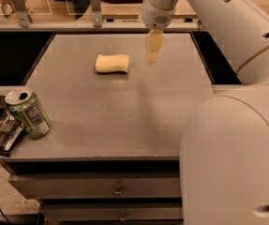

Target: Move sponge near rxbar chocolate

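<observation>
The pale yellow sponge (112,63) lies flat on the grey table (124,107), left of centre toward the back. The dark rxbar chocolate (4,136) lies at the table's front left corner, partly over the edge, beside the green can. My gripper (153,55) hangs fingers-down above the table, a short way right of the sponge and apart from it. It holds nothing that I can see.
A green soda can (28,112) leans at the front left, touching the bar. My white arm (232,125) fills the right side of the view. Clear stands (94,6) line the shelf behind the table. Drawers (117,190) sit under the table front.
</observation>
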Controlling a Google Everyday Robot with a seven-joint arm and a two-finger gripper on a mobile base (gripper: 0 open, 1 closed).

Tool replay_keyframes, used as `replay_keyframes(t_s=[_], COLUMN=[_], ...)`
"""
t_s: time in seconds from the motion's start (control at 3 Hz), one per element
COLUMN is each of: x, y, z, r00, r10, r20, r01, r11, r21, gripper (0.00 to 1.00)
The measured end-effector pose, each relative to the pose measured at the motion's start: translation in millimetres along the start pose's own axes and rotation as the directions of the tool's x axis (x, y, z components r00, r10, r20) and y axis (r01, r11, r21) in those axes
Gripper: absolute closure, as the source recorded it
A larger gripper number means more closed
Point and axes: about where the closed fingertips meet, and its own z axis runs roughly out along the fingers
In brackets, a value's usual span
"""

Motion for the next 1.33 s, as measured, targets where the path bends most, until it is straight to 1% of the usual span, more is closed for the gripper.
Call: replay_keyframes(t_s=[0.33, 0.67, 1.0, 1.33], x=[-27, -47, -61, -69], y=[-11, -14, -11, -5], z=[16, 34, 50, 64], r00=[0.999, 0.997, 0.995, 0.993], r10=[-0.049, -0.074, -0.091, -0.099], r20=[0.013, 0.033, 0.051, 0.063], r01=[0.05, 0.075, 0.094, 0.104], r11=[0.9987, 0.9967, 0.9941, 0.9912], r21=[-0.011, -0.032, -0.055, -0.082], gripper=[0.0, 0.0, 0.0, 0.0])
